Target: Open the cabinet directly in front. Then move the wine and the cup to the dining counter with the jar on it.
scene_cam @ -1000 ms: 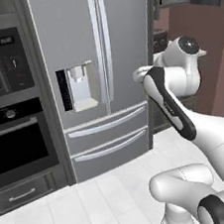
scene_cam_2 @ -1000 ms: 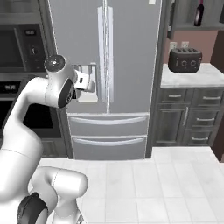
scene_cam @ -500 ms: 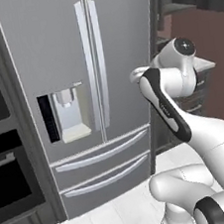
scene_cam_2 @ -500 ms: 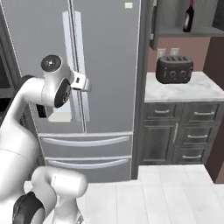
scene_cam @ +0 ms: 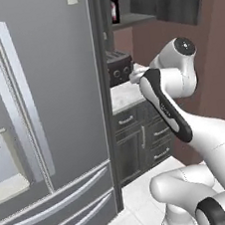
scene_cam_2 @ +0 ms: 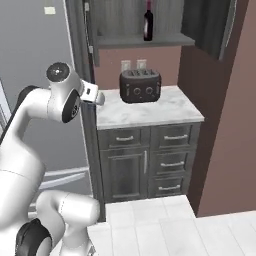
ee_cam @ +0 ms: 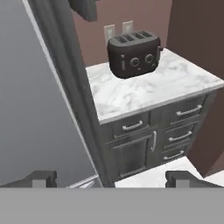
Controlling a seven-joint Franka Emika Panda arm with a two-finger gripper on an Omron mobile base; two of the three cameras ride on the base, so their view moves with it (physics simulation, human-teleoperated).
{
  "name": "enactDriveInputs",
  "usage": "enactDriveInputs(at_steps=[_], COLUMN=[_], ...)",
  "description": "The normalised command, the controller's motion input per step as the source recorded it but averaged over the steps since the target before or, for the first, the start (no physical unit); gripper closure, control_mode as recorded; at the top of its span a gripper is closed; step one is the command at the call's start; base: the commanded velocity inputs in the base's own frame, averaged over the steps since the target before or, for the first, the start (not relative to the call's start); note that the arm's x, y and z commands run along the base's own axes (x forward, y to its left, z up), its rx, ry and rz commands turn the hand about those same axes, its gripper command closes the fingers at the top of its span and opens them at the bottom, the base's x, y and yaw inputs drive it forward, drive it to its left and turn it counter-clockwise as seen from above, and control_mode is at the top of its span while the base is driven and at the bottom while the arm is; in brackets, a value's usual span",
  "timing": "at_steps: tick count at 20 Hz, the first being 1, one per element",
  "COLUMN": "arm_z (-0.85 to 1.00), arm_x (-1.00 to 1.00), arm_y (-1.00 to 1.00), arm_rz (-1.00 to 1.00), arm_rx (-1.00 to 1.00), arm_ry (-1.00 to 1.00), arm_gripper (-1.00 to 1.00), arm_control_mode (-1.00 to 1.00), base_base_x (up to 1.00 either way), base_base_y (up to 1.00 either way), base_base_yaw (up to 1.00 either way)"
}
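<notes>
The pincer (ee_cam: 109, 177) shows its two dark fingertips (ee_cam: 41, 177) at the bottom of the hand view, far from each other, so it is wide and it holds nothing. In the right base view the hand sits at the end of the arm, near the right edge of the refrigerator (scene_cam_2: 40, 60) and at the height of the table.

In front of the pincer and lower is a narrow marble table (ee_cam: 170, 83) on dark grey drawer fronts (ee_cam: 131, 127). A dark four-slot toaster (ee_cam: 133, 54) stands on this table, close to the back wall, under two white wall sockets (ee_cam: 118, 29).

The wine (scene_cam_2: 148, 21) is well above the pincer and apart from it. It stands upright on the shelf of the cabinet (scene_cam_2: 142, 41), directly over the toaster. The cabinet is open: one dark door (scene_cam_2: 210, 25) is swung out to the right. In the left base view the same wine (scene_cam: 114, 5) is visible at the top, beside the refrigerator edge, higher than the arm. I cannot tell where the cup is.
</notes>
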Motion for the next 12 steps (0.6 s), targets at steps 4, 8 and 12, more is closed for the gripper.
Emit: enactDriveInputs(at_steps=[4, 8, 12], arm_z=[0.0, 0.0, 0.0], arm_x=[0.0, 0.0, 0.0], arm_y=[0.0, 0.0, 0.0], arm_rz=[0.0, 0.0, 0.0], arm_rx=[0.0, 0.0, 0.0], arm_ry=[0.0, 0.0, 0.0], arm_gripper=[-1.0, -1.0, -1.0], arm_control_mode=[1.0, 1.0, 1.0], base_base_x=[0.71, 0.52, 0.5], base_base_y=[-1.0, -1.0, -0.84], base_base_yaw=[-0.15, 0.0, 0.13])
